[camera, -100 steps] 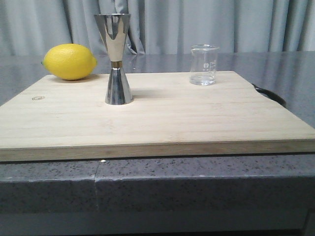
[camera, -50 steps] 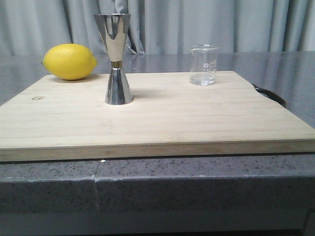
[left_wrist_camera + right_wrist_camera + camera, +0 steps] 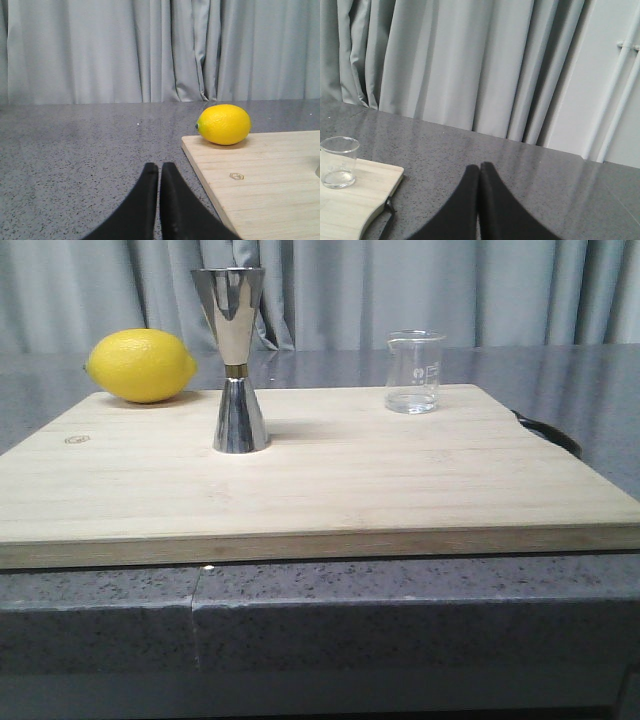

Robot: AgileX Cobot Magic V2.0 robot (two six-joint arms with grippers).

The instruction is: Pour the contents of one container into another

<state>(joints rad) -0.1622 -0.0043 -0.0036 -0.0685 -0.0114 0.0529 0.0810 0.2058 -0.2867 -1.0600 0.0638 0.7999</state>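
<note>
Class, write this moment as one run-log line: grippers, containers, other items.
left gripper: shut, empty | right gripper: shut, empty | jigger: upright on cutting board | beaker: upright on board | lemon: far-left corner

wide bare board between jigger and beaker.

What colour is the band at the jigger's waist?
Gold, a thin band on the silver jigger; clearest in the front view.

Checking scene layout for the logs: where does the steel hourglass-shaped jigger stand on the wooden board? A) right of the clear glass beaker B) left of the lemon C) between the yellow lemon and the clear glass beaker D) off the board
C: the front view shows the steel hourglass-shaped jigger upright between the yellow lemon and the clear glass beaker.
</note>
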